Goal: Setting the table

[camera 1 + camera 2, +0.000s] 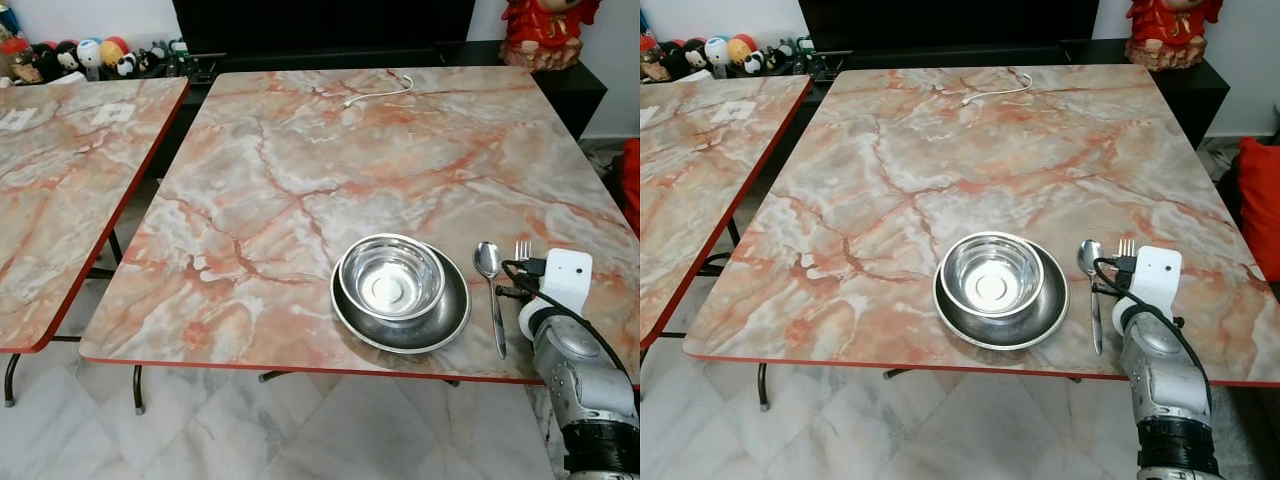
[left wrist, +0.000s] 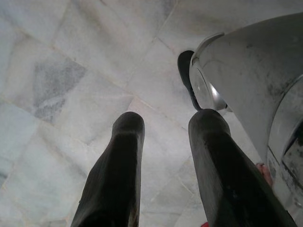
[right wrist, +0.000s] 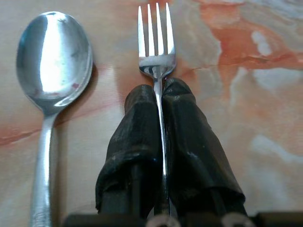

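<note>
We see a large marble-patterned desk with a red edge, standing on a pale tiled floor. A second desk of the same pattern stands to its left, apart from it. Behind both runs a dark low cabinet carrying a red figure on the right and a row of small toys on the left. A white cable lies near the far edge of the main desk.

Near the front edge, right of centre, a shiny steel bowl sits inside a wider steel plate. Just right of the plate lies a spoon, handle toward us. Just right of the spoon lies a fork, tines pointing away, parallel to the spoon and not touching it.

Our right arm reaches over the front right corner of the desk. Its right tool is closed tight on the fork's handle, one black finger on each side, just behind the tines, with the fork low on the desk surface.

Our left tool hangs beside the body over the floor, its two fingers spread apart with nothing between them.
</note>
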